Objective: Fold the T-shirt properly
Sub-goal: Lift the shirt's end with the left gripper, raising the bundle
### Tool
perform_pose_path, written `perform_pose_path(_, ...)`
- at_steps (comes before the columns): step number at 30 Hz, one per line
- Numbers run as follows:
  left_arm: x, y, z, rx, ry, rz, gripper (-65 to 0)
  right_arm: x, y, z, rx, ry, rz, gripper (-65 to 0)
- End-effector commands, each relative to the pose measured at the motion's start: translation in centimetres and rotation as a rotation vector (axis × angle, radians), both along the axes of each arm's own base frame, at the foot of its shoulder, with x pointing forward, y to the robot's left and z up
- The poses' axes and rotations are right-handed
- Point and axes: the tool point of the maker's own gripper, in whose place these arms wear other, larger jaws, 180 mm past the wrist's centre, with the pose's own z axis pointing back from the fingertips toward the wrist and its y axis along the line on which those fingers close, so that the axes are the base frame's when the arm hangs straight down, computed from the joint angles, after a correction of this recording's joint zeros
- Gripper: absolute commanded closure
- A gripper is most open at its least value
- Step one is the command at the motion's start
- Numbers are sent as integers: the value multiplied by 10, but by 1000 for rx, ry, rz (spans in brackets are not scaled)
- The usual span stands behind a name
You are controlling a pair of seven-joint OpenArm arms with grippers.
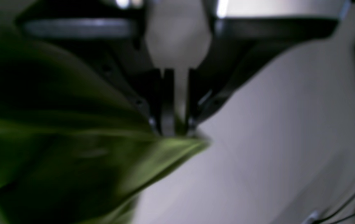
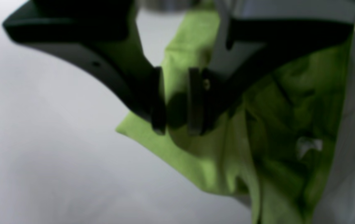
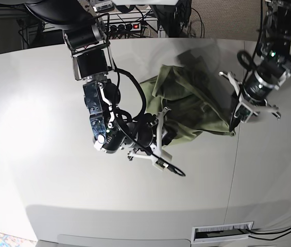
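T-shirt (image 3: 186, 103): green, bunched and creased, lying on the far middle of the white table (image 3: 42, 195), stretched between the two arms. A small pale label (image 2: 308, 145) shows among its folds in the right wrist view.

Left gripper (image 1: 173, 132): stands on the right side of the base view, at the shirt's right corner. Its black fingers (image 1: 167, 102) are drawn close together and pinch a pointed corner of the green cloth at their tips; the cloth spreads away to the left and downward from the pinch. Bare table lies to the right of the fingers.

Right gripper (image 2: 176, 130): stands on the left side of the base view, at the shirt's near left edge. Its fingers (image 2: 157, 99) are a little apart, with nothing between them; the tips hover above the shirt near its pale green edge. Most of the shirt lies to the right of these fingers in the wrist view, the bare table to the left.

Cables and a power strip (image 3: 130, 25): at the table's near edge.
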Motion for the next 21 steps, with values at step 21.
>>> perform_pose_path(21,-91,-106,-15,-677,313,-58,-233,22,-15,20,-22,-77,-16,-136)
